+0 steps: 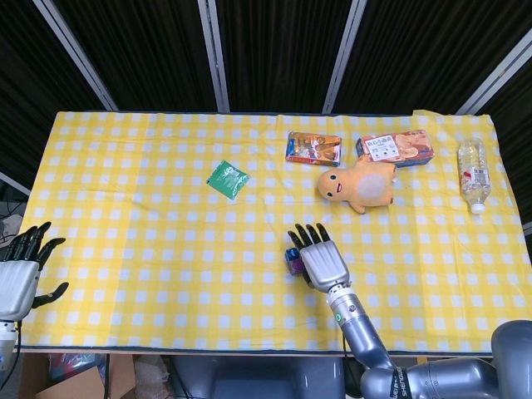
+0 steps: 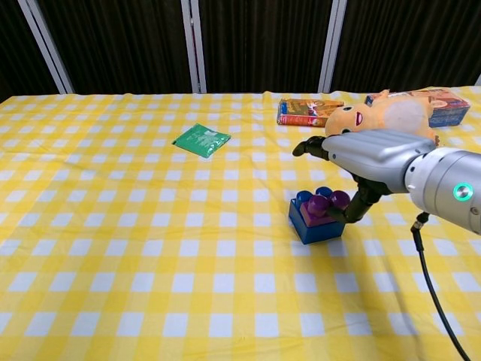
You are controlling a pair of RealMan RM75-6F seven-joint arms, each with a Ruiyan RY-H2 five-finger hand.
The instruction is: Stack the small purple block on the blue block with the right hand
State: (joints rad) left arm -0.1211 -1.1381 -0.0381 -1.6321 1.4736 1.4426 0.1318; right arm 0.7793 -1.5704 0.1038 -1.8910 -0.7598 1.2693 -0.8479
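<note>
- The small purple block [image 2: 325, 207] sits on top of the blue block [image 2: 315, 222], near the middle of the desk [image 2: 150, 263], just in front of the plush toy [image 2: 383, 120]; judged from how it lies, the stacking looks done.
- The right hand [image 2: 361, 154] hovers above the pair with its fingers [image 2: 304, 147] spread forward and released; the thumb hangs down just beside the purple block (whether it touches, I cannot tell). That pose reads as a letting-go.
- The purple block's long axis runs roughly left to right in the chest view, along the blue block's own length, studs up.
- The left hand [image 1: 18, 278] rests off the desk's near left corner, fingers apart, holding nothing: the task names the right hand only.
</note>
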